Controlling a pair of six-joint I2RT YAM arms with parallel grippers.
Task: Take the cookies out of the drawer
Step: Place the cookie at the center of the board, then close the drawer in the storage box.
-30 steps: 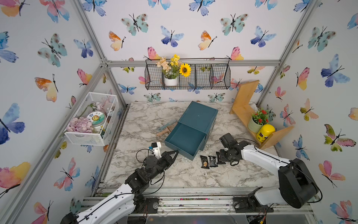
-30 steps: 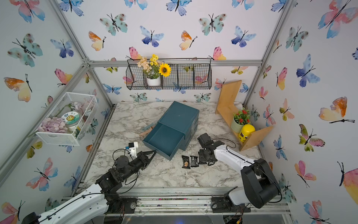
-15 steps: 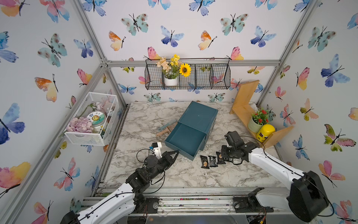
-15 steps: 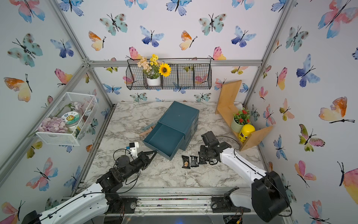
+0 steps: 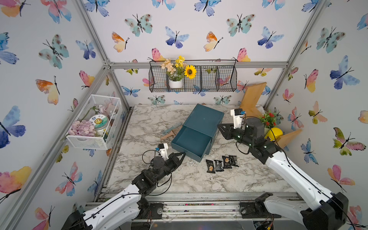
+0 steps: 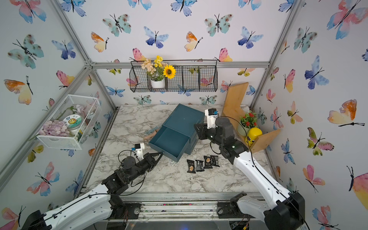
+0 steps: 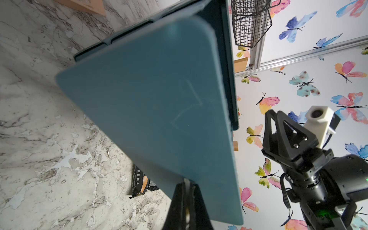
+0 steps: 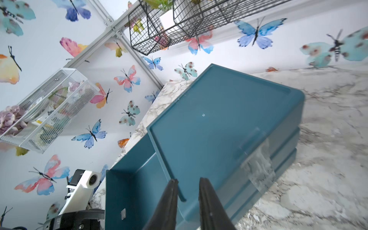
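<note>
My left hand [image 5: 182, 154]: fingers pressed together, tip at the middle of the pulled-out drawer's front. I cannot tell whether it touches. In the left wrist view the drawer's front fills the frame just ahead of the closed fingers [image 7: 179, 201].

My right hand [image 5: 219, 126]: fingers [image 8: 171, 195] a little apart, nothing between them. It is raised beside the cabinet [image 5: 203, 119] and points at its side. The right wrist view shows the gap, with the cabinet top beyond.

The cookies [image 5: 222, 163]: four black packets in a row on the surface [image 5: 219, 185], just in front of the drawer, between my arms, clear of both hands. One packet shows past the drawer's front in the left wrist view.
</note>
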